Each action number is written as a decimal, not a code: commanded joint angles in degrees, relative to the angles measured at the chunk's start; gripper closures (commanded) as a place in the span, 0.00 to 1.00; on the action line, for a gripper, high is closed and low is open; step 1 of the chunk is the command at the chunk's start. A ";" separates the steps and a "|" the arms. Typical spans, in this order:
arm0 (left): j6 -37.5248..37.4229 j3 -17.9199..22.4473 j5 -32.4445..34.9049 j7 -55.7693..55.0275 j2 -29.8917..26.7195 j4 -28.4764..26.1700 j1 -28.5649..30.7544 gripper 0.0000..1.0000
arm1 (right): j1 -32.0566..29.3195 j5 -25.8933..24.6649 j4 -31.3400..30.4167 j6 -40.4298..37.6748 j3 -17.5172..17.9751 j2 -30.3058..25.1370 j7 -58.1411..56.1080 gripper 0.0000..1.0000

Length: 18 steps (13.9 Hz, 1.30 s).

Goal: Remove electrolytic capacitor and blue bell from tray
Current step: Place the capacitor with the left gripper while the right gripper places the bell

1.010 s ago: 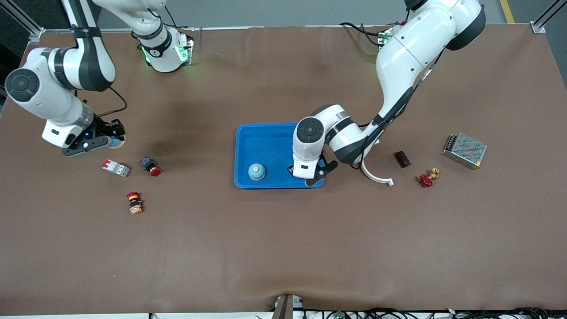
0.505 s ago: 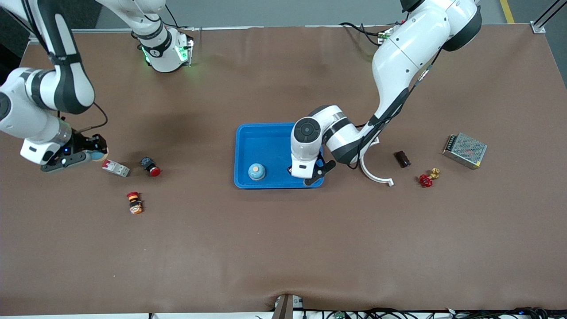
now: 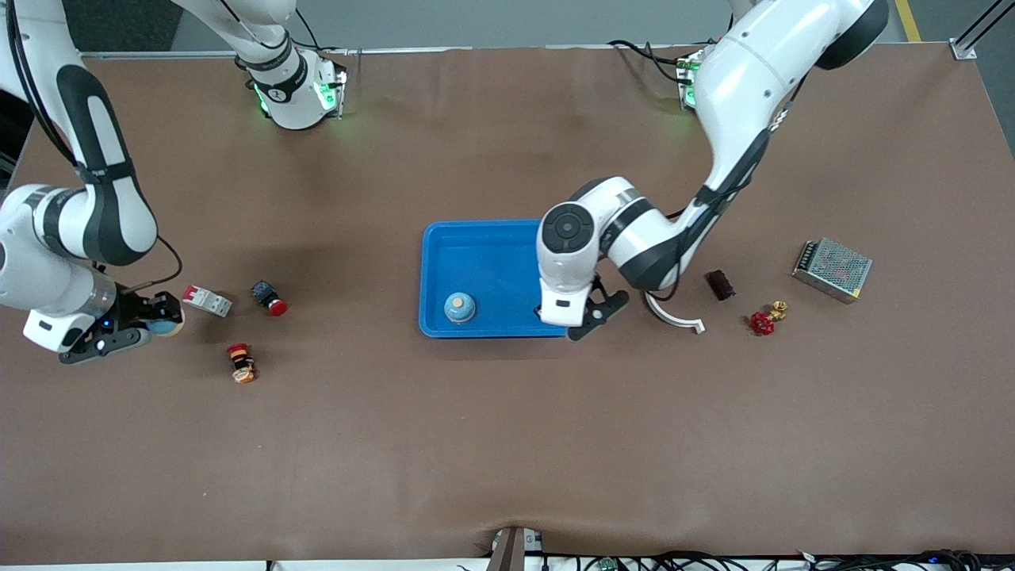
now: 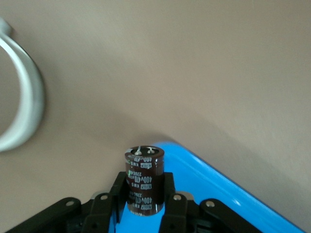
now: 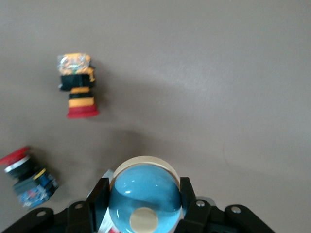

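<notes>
My left gripper (image 3: 585, 319) is shut on a dark brown capacitor (image 4: 144, 179) and holds it over the corner of the blue tray (image 3: 476, 246) that is nearest the front camera, at the left arm's end. A blue bell (image 3: 459, 307) sits in the tray. My right gripper (image 3: 155, 326) is shut on a second blue bell (image 5: 144, 199), low over the table at the right arm's end. The tray's corner also shows in the left wrist view (image 4: 218, 189). A second dark capacitor (image 3: 720, 284) lies on the table toward the left arm's end.
Near the right gripper lie a circuit breaker (image 3: 206, 300), a red push button (image 3: 270, 298) and an orange-and-red button (image 3: 240, 362). A white curved piece (image 3: 674, 316), a red valve (image 3: 763, 321) and a metal power supply (image 3: 833, 270) lie toward the left arm's end.
My right gripper has carried its bell toward the front camera and the right arm's end, past the circuit breaker. My left gripper has closed on the capacitor and lifted it from the tray.
</notes>
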 commanded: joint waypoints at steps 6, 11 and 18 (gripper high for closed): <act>-1.45 -0.34 -0.49 17.79 -4.57 -5.32 13.68 1.00 | -1.02 -0.36 9.53 4.08 1.01 11.70 0.01 1.00; 2.07 0.19 1.09 18.59 0.35 -5.41 17.55 1.00 | -1.02 -0.36 9.44 6.37 1.01 13.72 0.10 1.00; 4.27 0.54 2.59 18.50 4.92 -5.32 19.14 1.00 | -1.37 -0.36 9.35 8.22 1.01 15.13 0.10 1.00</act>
